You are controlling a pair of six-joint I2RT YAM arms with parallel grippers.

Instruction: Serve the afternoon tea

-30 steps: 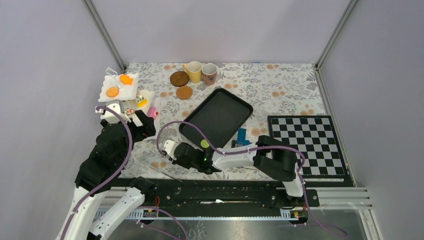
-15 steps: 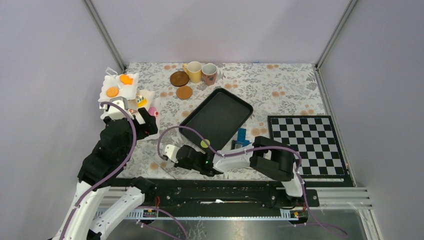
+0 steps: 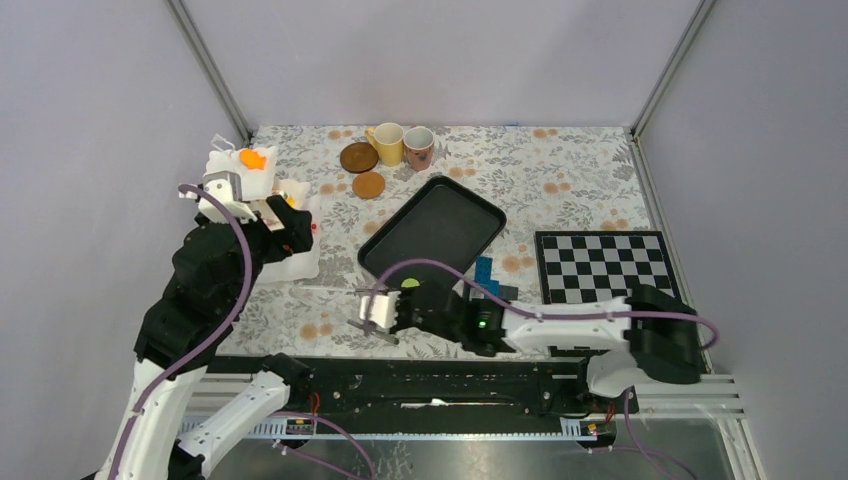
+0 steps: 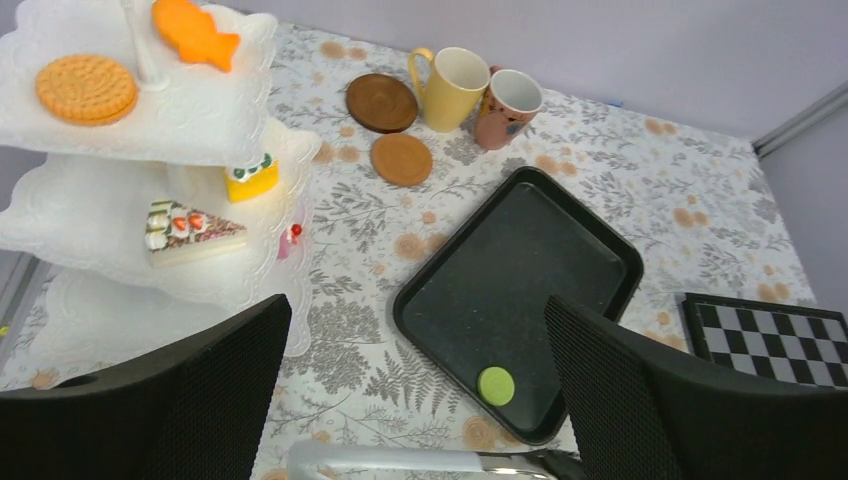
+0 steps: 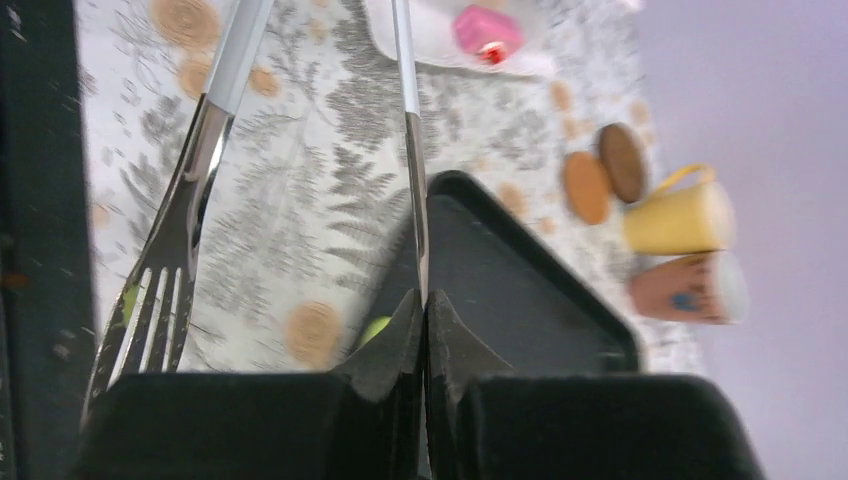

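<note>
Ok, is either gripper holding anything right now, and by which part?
The right gripper pinches one arm of the shiny metal tongs, near its tip end; the left gripper is open and empty.

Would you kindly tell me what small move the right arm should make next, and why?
Probably lift the metal tongs upward: the right gripper has its jaws shut on one tong arm, while cakes sit on the tiered stand.
</note>
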